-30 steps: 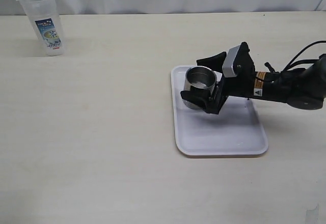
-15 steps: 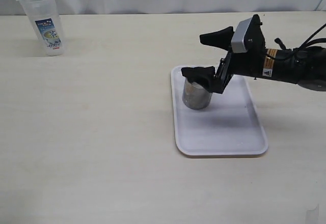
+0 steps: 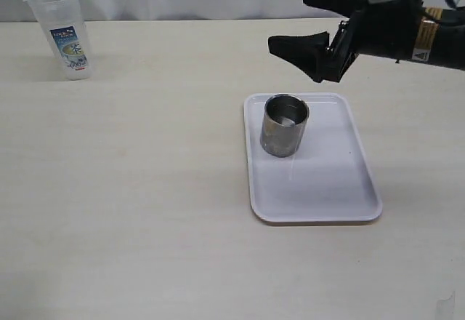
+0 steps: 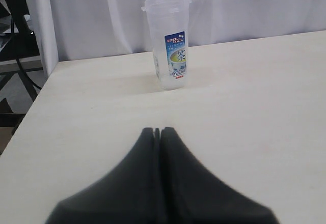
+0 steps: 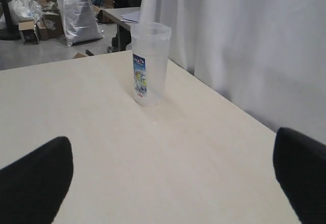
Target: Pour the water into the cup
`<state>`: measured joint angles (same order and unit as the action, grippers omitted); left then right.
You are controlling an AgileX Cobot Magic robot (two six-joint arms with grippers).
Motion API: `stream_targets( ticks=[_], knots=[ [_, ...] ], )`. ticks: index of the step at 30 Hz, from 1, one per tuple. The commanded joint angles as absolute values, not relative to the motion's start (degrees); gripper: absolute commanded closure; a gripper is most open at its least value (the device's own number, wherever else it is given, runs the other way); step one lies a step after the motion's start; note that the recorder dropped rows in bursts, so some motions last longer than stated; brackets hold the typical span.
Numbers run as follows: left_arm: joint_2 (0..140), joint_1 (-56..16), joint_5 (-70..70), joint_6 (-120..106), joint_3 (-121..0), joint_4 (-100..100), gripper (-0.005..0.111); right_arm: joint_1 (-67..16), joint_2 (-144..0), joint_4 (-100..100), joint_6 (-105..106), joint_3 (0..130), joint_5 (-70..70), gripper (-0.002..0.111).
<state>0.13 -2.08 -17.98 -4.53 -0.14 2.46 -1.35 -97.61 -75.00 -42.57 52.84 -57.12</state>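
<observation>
Exterior view: cup (image 3: 284,125) upright on tray (image 3: 320,196), apparently empty.

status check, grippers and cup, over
Right gripper open, empty, clear of cup. Left gripper shut, empty. Cup upright on tray; bottle far off, nothing between.

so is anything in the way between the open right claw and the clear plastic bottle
Nothing visible: only bare tabletop lies between the right claw and the tall clear plastic bottle. The short steel cup stands on the white tray, off that path.
</observation>
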Motion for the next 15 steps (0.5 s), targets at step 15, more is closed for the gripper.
stream_targets(
  ticks=[15],
  knots=[
    [0.0, -2.0, -17.6, -4.6, 0.0, 2.3, 0.107, -1.0, -76.5, -87.5, -68.1, 53.0, -54.6, -0.001]
  ],
)
